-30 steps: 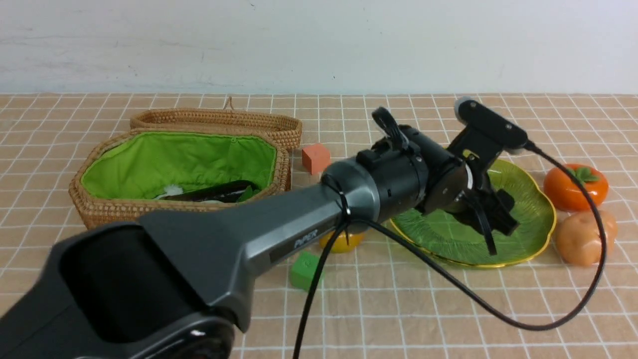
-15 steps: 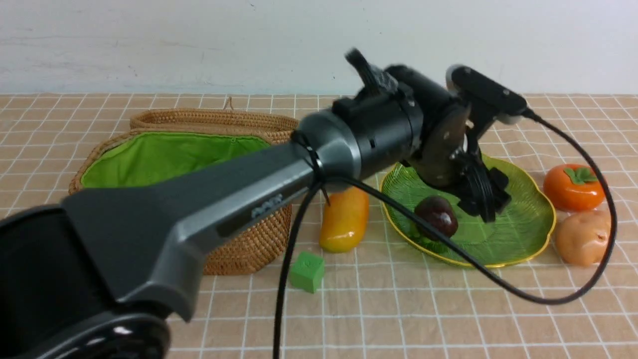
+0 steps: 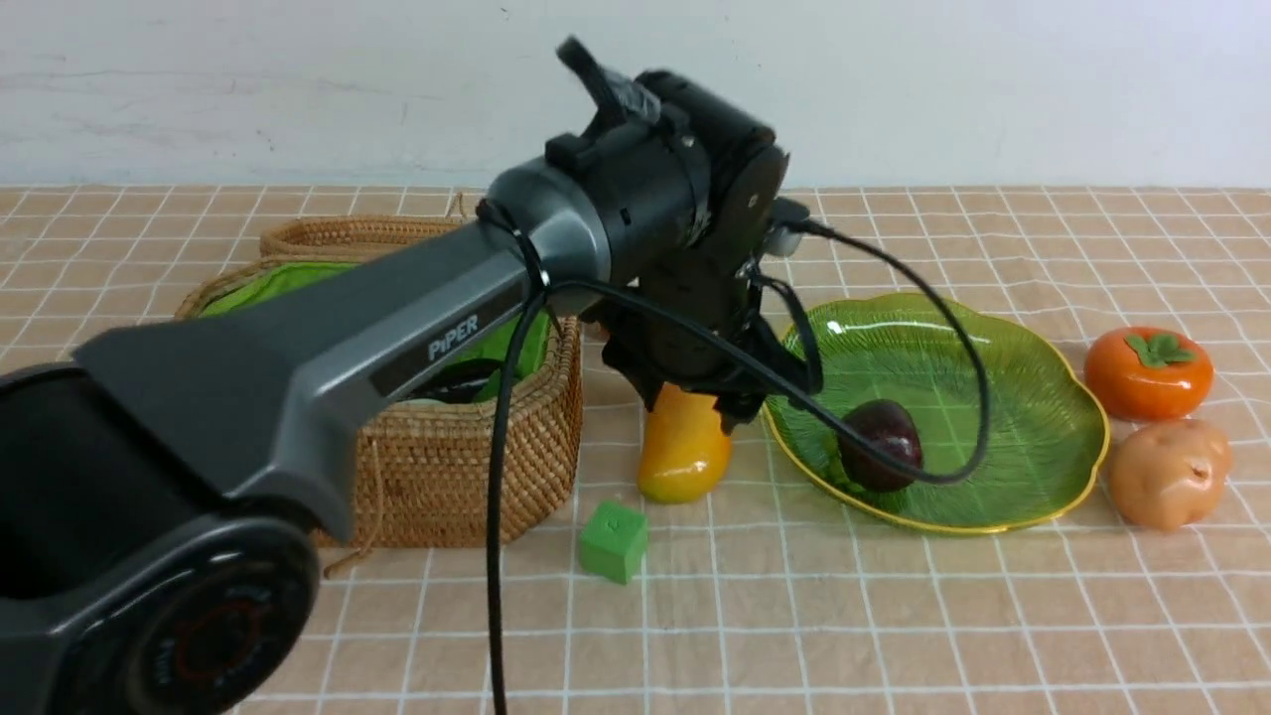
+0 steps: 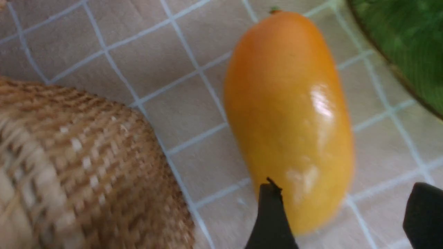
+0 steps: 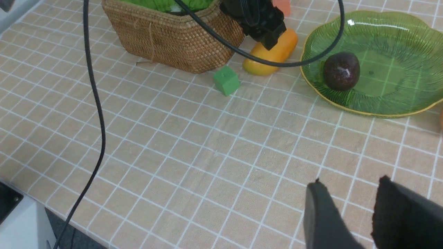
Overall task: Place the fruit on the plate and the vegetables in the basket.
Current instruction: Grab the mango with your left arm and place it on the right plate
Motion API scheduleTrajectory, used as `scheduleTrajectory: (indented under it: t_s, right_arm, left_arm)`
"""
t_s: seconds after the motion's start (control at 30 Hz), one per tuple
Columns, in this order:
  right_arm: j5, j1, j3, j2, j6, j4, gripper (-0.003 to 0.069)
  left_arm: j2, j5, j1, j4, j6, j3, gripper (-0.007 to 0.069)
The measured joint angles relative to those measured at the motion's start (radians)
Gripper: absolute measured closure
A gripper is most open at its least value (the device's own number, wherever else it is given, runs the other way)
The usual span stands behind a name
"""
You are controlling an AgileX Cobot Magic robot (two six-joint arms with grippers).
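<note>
1. Right claw (image 5: 349,188): jaws apart, empty, over the near table (image 3: 894,616).
2. Mango (image 3: 683,452): lies at the plate's (image 3: 1053,487) 9 o'clock, beside the basket (image 3: 516,467). Glossy and rigid, probably light and slippery, so grip across its narrow middle.
3. Left claw (image 4: 342,214): jaws apart, empty, hovering above the mango.

Sm green cube (image 3: 614,541) flat on tan grid cloth (image 3: 894,616); orange cube (image 5: 283,5) mostly hidden; white wall (image 3: 993,89) behind.

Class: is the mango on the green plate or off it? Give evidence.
Off. The mango lies on the tablecloth between the basket and the plate, outside the plate's rim.
</note>
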Motion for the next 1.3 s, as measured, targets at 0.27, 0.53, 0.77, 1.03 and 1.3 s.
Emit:
scheduleTrajectory:
  t_s: [0.27,0.53,0.77,1.03,1.3]
  right_arm:
    - [0.000,0.000,0.000,0.000,0.000,0.002,0.0425]
    - [0.000,0.000,0.004,0.000,0.000,0.021,0.0425]
    - [0.000,0.000,0.004,0.000,-0.009,0.023,0.0425]
    - [0.000,0.000,0.004,0.000,-0.021,-0.004,0.0425]
    - [-0.009,0.000,0.004,0.000,-0.021,-0.050,0.0425]
  left_arm:
    - [0.090,-0.123,-0.001,0.081,-0.003,0.000,0.0065]
    - [0.138,-0.149,-0.002,0.168,-0.060,-0.003,0.0053]
    - [0.129,-0.112,-0.002,0.177,-0.067,-0.008,0.0069]
    - [0.059,-0.091,-0.017,0.182,-0.066,-0.069,0.0069]
    - [0.063,-0.356,-0.066,0.070,0.037,-0.171,0.0069]
